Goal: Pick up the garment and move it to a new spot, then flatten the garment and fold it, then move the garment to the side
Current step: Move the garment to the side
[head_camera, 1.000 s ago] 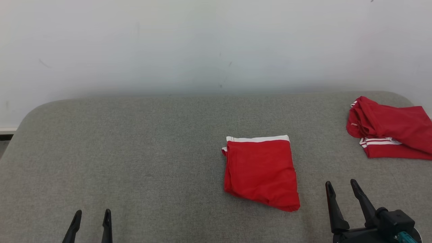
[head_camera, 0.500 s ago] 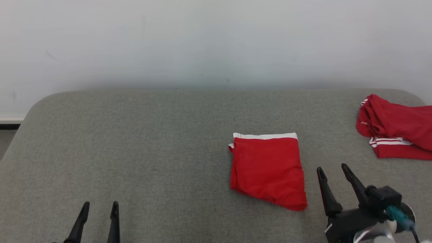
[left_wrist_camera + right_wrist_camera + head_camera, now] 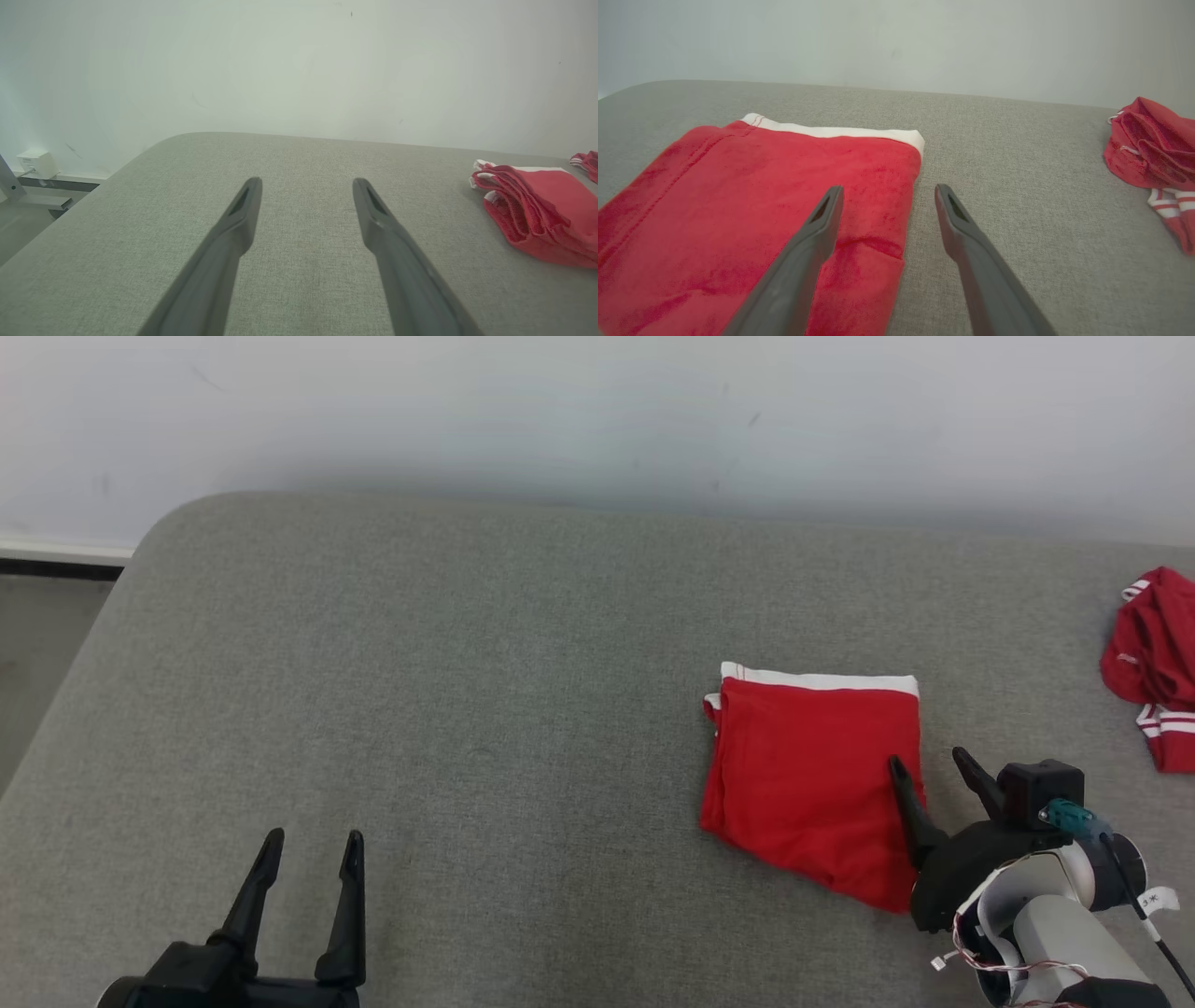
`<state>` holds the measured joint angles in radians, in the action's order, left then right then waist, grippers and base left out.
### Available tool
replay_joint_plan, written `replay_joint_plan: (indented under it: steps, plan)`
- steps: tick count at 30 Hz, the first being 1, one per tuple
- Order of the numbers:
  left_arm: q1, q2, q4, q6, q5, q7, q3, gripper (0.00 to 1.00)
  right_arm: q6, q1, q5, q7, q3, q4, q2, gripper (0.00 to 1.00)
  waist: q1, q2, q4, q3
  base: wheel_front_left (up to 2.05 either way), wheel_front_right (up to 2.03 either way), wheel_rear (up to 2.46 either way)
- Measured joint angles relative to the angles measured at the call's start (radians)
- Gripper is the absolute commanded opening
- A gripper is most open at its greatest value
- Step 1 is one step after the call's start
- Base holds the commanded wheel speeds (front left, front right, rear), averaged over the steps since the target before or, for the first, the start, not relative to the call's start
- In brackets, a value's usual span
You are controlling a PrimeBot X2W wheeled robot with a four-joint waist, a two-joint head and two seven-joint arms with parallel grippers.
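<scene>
**Both pincers wide, right one straddling the garment's edge**

Nearest me, my left pincer (image 3: pixel 314 840) stands spread wide with nothing between its fingers. It is well to the left of the folded red garment (image 3: pixel 803 775), over bare grey tabletop (image 3: pixel 467 709). My right pincer (image 3: pixel 927 759) is also spread wide and holds nothing. It straddles the garment's right edge, with one finger over the red cloth and the other over the tabletop just beside it. I cannot tell whether either finger touches down. The garment lies flat as a neat rectangle on the tabletop, its white band (image 3: pixel 822 681) along the far edge. Well apart to the garment's right and a little farther back, a second red garment (image 3: pixel 1158 663) with white stripes lies crumpled. Beyond the garment rises a pale wall (image 3: pixel 560 411).
</scene>
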<state>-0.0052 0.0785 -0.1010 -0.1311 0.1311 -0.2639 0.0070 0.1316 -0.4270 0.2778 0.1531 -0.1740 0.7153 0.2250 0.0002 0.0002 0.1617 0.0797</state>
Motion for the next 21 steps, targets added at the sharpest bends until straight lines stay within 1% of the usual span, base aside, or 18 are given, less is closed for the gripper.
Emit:
replay_joint_plan:
  steps: [5,8,13,14,15,16,21]
  plan:
    - [-0.021,-0.005,-0.001,0.0,0.002,0.0,-0.01,1.0,0.0,-0.063,0.011,0.002,0.005,0.141,-0.012,1.0,0.0,0.0,0.033,0.046,0.0,0.0,0.0]
    - [-0.036,-0.006,-0.003,0.0,0.005,0.0,-0.01,1.0,0.0,-0.086,0.021,0.006,-0.011,0.201,-0.031,1.0,0.0001,0.0,0.046,0.07,0.0,0.0,0.0]
    - [-0.049,-0.009,-0.012,0.0,0.011,0.0,-0.009,1.0,0.0,-0.122,0.046,0.021,-0.021,0.274,-0.046,1.0,-0.0001,-0.0001,0.05,0.092,0.0,0.0,0.0]
    - [-0.051,-0.009,-0.011,0.0,0.011,0.0,-0.007,1.0,0.0,-0.126,0.052,0.022,-0.023,0.287,-0.049,0.8,-0.0001,-0.0002,0.047,0.093,0.0,0.0,0.0]
    - [-0.053,-0.01,-0.011,0.0,0.011,0.0,-0.008,1.0,0.0,-0.132,0.056,0.022,-0.03,0.297,-0.052,0.29,-0.0001,-0.0001,0.044,0.094,0.0,0.0,0.0]
    - [-0.054,-0.01,-0.01,0.0,0.012,0.0,-0.008,1.0,0.0,-0.137,0.063,0.022,-0.035,0.305,-0.055,0.0,-0.0003,-0.0002,0.041,0.095,0.0,0.0,0.0]
    - [-0.059,-0.012,-0.002,0.0,0.013,0.0,-0.007,1.0,0.002,-0.167,0.083,0.027,-0.081,0.319,-0.056,0.0,-0.0002,-0.0003,0.022,0.11,0.0,0.0,0.0]
